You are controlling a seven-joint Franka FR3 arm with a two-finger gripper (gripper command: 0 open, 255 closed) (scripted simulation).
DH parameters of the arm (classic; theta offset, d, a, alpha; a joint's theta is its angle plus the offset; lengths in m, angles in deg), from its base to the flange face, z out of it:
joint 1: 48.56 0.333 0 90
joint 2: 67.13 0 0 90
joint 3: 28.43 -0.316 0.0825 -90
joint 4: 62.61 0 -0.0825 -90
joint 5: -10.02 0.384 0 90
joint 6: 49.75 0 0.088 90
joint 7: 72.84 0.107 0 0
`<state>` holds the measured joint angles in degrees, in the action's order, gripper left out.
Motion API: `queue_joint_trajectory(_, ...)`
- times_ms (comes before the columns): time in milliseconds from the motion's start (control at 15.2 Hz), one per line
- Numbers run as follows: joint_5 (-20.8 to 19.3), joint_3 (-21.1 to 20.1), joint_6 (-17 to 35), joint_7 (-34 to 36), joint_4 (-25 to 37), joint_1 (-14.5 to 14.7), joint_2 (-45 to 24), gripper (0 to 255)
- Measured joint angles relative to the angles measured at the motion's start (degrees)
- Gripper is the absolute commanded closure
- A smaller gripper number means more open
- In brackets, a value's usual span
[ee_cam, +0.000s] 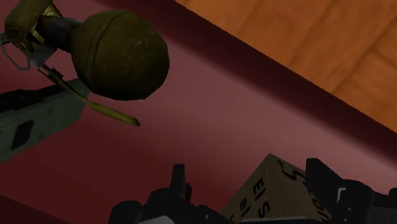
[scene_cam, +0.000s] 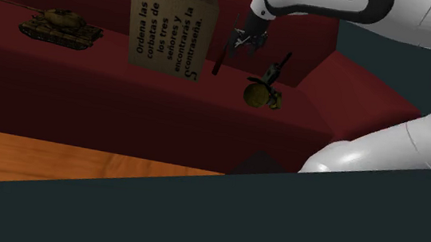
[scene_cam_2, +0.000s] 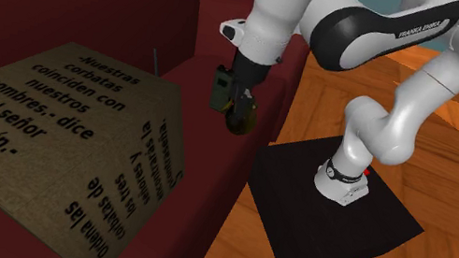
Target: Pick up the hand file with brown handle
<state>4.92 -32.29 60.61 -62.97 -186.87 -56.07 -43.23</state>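
Weight should be slight and stiffness high, judging by shape: the hand file (scene_cam: 221,59) reads as a thin, dark, rigid bar. It leans steeply on the dark red sofa (scene_cam: 88,97), just past the right edge of the lettered box (scene_cam: 170,28). In the shoulder view it sits at about 8 o'clock from the gripper (scene_cam: 247,40), close beside it. A bar this narrow would likely roll or pivot if pinched near one end. I would take it across its width, near the middle or where the handle thickens, and expect the blade to be slick.

The gripper (ee_cam: 247,167) has its fingers (ee_cam: 178,184) spread apart with nothing between them that they touch. A corner of the box shows in the gap, beyond the fingertips.

Much is unclear. The file's handle colour cannot be made out, nor which end is the handle. In the second exterior view only a thin sliver (scene_cam_2: 154,62) rises behind the box, at 10 o'clock from the gripper (scene_cam_2: 239,104); it is probably the same bar. An olive grenade-shaped thing (scene_cam: 258,94) sits at 5 o'clock from the gripper in the shoulder view. In the wrist view a grey and black object (ee_cam: 32,124) beside it is cut off and cannot be identified. A toy tank (scene_cam: 60,25) stands well apart at 9 o'clock.
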Motion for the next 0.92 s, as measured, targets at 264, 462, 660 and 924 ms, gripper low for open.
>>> queue_joint_trajectory(264,-2.3,-0.6,3.8,5.4,4.8,-2.0,-7.5,0)
queue_joint_trajectory(462,-4.2,-0.6,6.3,9.4,8.4,-3.4,-12.8,0)
queue_joint_trajectory(660,-6.2,-0.4,8.1,13.4,12.8,-4.6,-18.2,0)
queue_joint_trajectory(924,-8.8,0.3,8.8,18.4,20.6,-5.7,-25.9,0)
